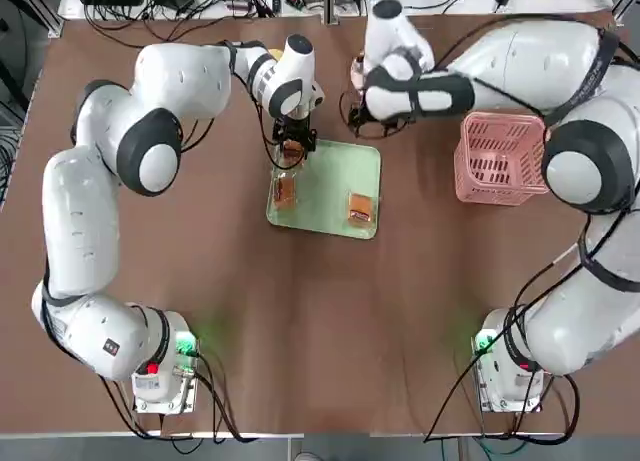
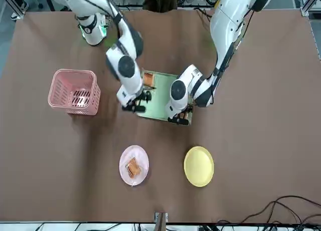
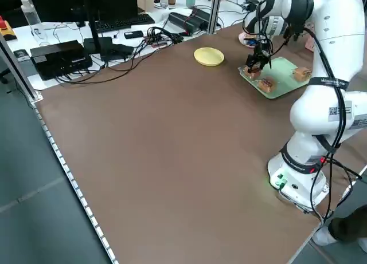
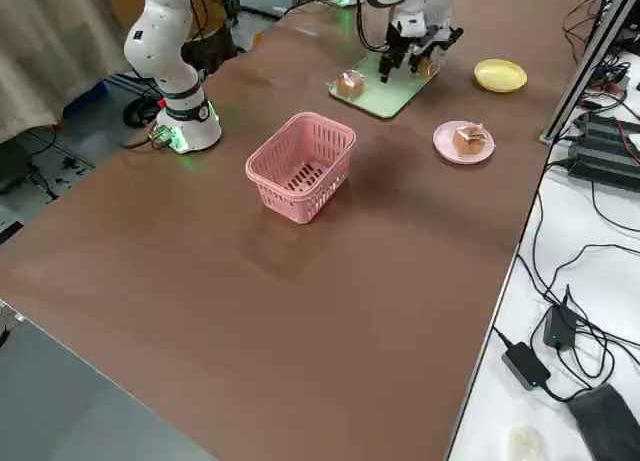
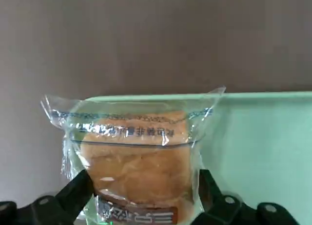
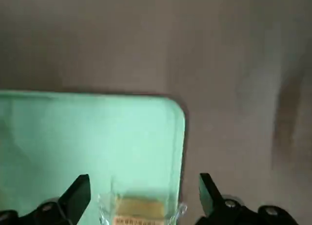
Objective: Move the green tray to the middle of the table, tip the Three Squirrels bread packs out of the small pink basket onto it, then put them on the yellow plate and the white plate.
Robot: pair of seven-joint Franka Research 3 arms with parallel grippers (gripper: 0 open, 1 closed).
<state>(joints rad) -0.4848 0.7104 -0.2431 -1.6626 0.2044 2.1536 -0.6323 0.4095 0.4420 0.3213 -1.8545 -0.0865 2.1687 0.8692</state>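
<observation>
Left gripper (image 5: pixel 141 205) low over the flat mint-green plastic tray (image 1: pixel 330 186), fingers spread either side of a clear-wrapped pack of orange-brown bread (image 5: pixel 136 166); pack lies between the fingers, not yet pinched. Right gripper (image 6: pixel 141 205) hovers released above the tray's far corner, another pack just under it. One pack already on the round white plate (image 2: pixel 134 165); round yellow plate (image 2: pixel 199 166) bare. Bread likely light and squashy, wrapper slick; squeeze gently across the loaf's middle.
</observation>
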